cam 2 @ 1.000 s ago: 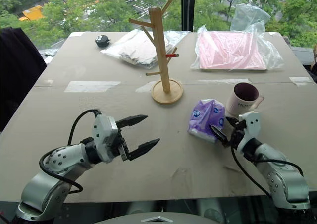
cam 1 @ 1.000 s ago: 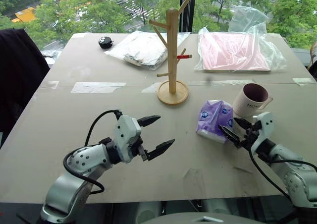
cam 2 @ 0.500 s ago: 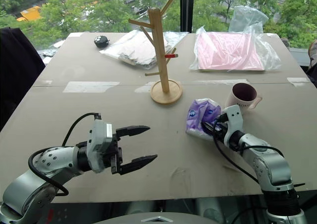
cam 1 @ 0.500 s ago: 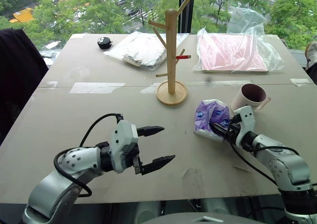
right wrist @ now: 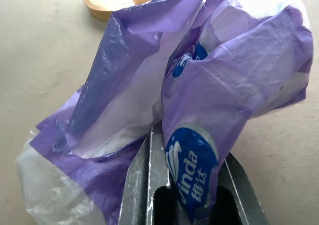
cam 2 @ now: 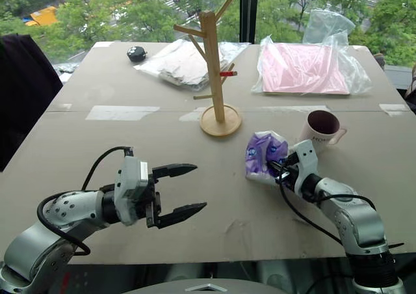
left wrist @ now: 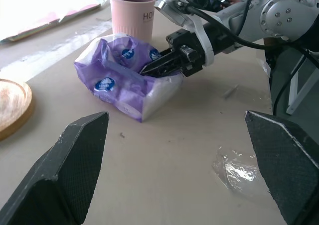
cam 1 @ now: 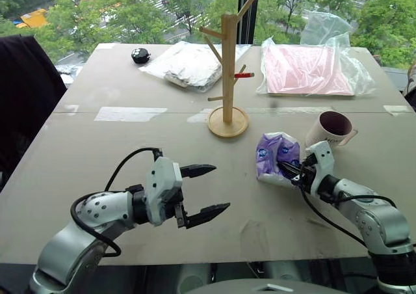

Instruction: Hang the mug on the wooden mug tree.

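Nearest the front edge of the counter (cam 1: 97, 157), the left gripper (cam 1: 207, 191) hangs well above the surface with its two black fingers spread wide apart and nothing between them, pointing across toward the right side. Farther right, at about the same depth, the right gripper (cam 1: 290, 171) has its fingers pinched together on the near end of the purple-white tissue pack (cam 1: 275, 156), whose plastic wrapper bunches up around the fingertips; the pack lies on the counter. Just beyond the pack and slightly right, close beside it, stands the mug (cam 1: 330, 129), upright on the counter with its dark maroon inside facing up, free of either gripper. Near the middle of the counter, well left of the mug, the wooden mug tree (cam 1: 227, 69) stands upright on its round base, its pegs bare. Along the far edge lie a clear bag holding something pale (cam 1: 188, 64), a plastic-wrapped pink flat item (cam 1: 305, 68), and a small black object (cam 1: 139, 55).
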You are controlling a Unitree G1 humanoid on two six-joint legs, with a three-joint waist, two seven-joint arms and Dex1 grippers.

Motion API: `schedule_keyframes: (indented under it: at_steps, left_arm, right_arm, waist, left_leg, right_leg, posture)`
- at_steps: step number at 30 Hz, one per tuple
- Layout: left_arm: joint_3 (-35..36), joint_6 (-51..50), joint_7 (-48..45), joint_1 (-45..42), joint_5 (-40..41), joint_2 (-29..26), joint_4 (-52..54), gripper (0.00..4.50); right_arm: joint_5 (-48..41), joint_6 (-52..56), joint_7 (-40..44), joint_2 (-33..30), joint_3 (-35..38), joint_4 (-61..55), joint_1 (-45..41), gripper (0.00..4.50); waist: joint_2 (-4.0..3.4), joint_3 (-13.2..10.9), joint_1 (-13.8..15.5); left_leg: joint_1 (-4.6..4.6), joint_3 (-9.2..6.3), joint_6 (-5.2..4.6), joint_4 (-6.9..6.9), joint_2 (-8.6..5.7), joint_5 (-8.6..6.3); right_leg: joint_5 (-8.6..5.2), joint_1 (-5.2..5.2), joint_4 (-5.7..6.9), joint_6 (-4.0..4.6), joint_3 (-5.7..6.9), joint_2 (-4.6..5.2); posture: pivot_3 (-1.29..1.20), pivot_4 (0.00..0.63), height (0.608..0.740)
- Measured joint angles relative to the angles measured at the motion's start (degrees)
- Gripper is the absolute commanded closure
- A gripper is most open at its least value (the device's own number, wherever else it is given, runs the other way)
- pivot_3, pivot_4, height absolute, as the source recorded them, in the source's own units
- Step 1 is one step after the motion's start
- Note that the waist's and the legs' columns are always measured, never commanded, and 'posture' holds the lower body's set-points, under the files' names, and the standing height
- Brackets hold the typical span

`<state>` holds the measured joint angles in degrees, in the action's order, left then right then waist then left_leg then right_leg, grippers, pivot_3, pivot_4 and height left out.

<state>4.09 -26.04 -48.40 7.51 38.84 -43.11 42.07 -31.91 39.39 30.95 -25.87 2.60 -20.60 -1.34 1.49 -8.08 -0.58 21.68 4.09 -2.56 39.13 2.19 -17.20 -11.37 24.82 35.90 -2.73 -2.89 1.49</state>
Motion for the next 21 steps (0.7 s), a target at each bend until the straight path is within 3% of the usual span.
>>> schedule_keyframes:
  at_steps: [3, 7, 13, 17, 21]
  left_arm:
    - [-0.93, -1.14, 0.07, -4.67, 1.88, 1.07, -0.15, 0.00]
    - [-6.44, -3.71, 0.10, -16.64, 2.57, 3.83, -2.63, 0.00]
    - [-17.28, -4.78, -1.49, -32.53, -1.73, 12.72, -13.21, 0.00]
    - [-22.13, -3.66, -2.87, -35.08, -6.01, 15.57, -18.20, 0.00]
    - [-26.02, -2.77, -3.88, -36.74, -10.39, 18.44, -22.96, 0.00]
  right_arm:
    - [-5.44, -1.31, 1.90, 0.23, 6.47, -1.34, -0.26, 4.46]
    - [-14.84, -0.68, -0.67, -3.27, 21.29, -1.90, -3.80, 4.46]
    - [-25.13, 2.03, -7.74, -8.67, 40.30, -0.47, 0.58, 4.46]
    - [-23.03, 2.92, -10.70, -10.53, 46.24, 5.24, 6.91, 4.46]
    - [-18.03, 2.41, -11.03, -11.05, 45.65, 11.11, 11.89, 4.46]
  waist:
    - [-0.17, -0.14, -0.05]
    - [-0.21, -0.24, 0.51]
    - [-0.21, -0.21, 0.95]
    - [-0.22, -0.20, 1.04]
    - [-0.28, -0.20, 0.25]
  left_leg:
    - [0.06, -0.03, 0.00, 0.03, -0.05, 0.00]
    - [0.09, 0.02, -0.01, 0.16, -0.30, 0.01]
    - [0.11, -0.09, -0.02, 0.06, -0.31, 0.00]
    - [0.14, -0.10, -0.02, 0.05, -0.35, 0.00]
    - [0.08, -0.05, -0.03, 0.07, -0.39, 0.00]
  right_leg:
    - [0.02, 0.07, 0.00, -0.02, -0.08, 0.02]
    - [0.02, -0.06, -0.01, -0.02, -0.09, -0.01]
    - [-0.03, -0.10, -0.05, -0.09, -0.13, -0.15]
    - [-0.08, -0.10, -0.11, -0.14, -0.16, -0.14]
    - [-0.08, -0.12, -0.06, -0.16, -0.44, -0.13]
  posture:
    - [0.00, 0.150, 0.740]
    - [0.00, 0.150, 0.740]
    - [0.00, 0.150, 0.740]
    - [0.00, 0.150, 0.740]
    - [0.00, 0.150, 0.740]
